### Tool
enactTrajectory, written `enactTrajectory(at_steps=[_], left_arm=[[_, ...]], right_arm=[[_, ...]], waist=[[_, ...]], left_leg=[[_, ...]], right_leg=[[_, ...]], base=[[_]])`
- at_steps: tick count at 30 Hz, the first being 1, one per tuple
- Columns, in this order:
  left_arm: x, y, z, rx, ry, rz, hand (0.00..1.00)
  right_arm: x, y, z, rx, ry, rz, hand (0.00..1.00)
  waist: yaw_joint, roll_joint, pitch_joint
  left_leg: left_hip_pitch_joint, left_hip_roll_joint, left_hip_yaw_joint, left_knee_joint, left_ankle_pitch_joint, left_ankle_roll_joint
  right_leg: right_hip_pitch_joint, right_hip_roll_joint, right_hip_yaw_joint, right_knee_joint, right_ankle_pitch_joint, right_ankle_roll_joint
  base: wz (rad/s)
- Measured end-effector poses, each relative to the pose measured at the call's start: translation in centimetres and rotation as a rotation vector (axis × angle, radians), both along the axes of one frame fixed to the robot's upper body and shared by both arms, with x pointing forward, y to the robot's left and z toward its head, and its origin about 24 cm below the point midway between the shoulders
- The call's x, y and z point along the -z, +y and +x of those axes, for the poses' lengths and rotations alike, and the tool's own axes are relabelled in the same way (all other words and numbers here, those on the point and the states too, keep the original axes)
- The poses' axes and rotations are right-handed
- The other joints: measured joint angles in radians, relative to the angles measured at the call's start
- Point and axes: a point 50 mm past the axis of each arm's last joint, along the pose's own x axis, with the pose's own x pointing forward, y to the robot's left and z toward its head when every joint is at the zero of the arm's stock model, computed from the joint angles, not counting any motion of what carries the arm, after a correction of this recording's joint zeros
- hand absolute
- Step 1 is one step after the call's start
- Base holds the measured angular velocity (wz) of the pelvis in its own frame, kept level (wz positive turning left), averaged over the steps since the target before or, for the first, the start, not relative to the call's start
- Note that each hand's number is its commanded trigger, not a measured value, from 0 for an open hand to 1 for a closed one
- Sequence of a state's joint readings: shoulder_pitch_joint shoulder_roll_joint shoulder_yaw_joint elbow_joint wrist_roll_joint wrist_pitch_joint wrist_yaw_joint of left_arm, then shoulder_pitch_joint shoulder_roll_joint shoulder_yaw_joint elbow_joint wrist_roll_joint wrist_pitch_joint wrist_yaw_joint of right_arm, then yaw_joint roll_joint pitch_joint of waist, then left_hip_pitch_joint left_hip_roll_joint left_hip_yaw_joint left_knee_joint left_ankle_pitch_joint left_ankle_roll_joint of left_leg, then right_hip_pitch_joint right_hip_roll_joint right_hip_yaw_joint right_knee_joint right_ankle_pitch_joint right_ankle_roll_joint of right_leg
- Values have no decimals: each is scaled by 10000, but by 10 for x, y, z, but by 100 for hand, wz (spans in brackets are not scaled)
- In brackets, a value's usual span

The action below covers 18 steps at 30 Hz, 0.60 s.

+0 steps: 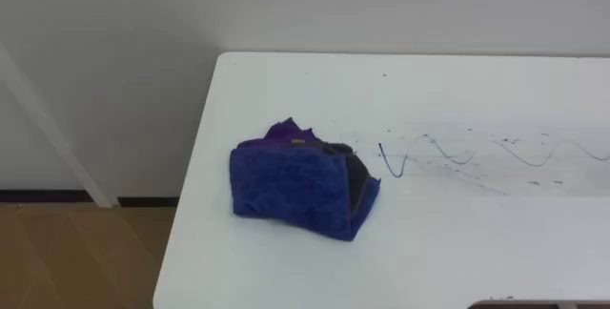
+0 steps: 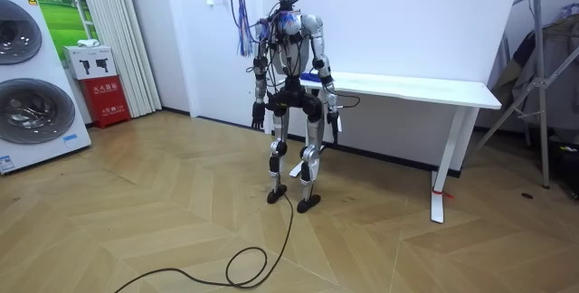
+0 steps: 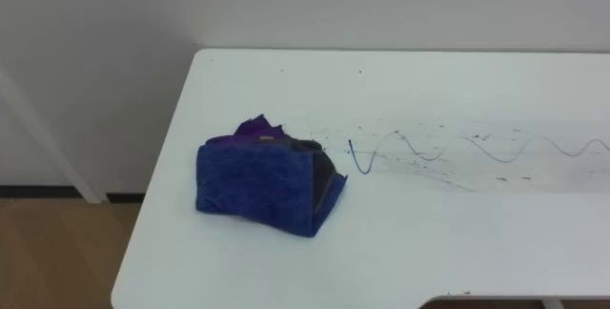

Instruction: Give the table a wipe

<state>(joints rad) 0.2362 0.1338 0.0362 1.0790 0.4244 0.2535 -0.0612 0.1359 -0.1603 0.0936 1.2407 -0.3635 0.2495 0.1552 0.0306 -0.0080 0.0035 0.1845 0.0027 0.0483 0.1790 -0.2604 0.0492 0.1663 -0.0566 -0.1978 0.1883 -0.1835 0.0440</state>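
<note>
A crumpled blue cloth point(image 1: 295, 190) with a purple fold on top lies near the left end of the white table point(image 1: 457, 252). Wavy pen lines and dark specks point(image 1: 448, 152) run across the tabletop to the right of the cloth, starting with a blue stroke point(image 1: 391, 161) right beside it. In the room view I stand upright at the table's point(image 2: 407, 87) left end with both arms hanging down. My left hand point(image 2: 258, 112) hangs by my hip and my right hand point(image 2: 335, 128) by my thigh, both below the tabletop and away from the cloth.
A white wall point(image 1: 286, 4) runs right behind the table. Washing machines point(image 2: 27, 76) and a red box point(image 2: 107, 99) stand at the room view's left, a metal rack point(image 2: 543, 67) at its right. Wooden floor point(image 2: 181, 203) lies around me.
</note>
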Motion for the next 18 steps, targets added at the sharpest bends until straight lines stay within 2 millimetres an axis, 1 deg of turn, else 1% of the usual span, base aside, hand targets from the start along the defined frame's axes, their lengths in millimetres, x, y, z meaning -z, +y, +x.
enactTrajectory(at_steps=[14,18], left_arm=[[0,0,-1,-349,6,-16,0],[0,0,-2,-510,40,-44,0]], right_arm=[[0,-1,1,86,-108,-130,0],[0,-1,-2,535,-148,-266,0]], waist=[[19,7,-1],[27,16,-3]], left_leg=[[-7,2,21,-24,0,0],[5,9,60,-72,1,-1]], right_leg=[[-21,7,17,-6,-1,0],[-37,18,26,-15,-1,0]], base=[[0],[0]])
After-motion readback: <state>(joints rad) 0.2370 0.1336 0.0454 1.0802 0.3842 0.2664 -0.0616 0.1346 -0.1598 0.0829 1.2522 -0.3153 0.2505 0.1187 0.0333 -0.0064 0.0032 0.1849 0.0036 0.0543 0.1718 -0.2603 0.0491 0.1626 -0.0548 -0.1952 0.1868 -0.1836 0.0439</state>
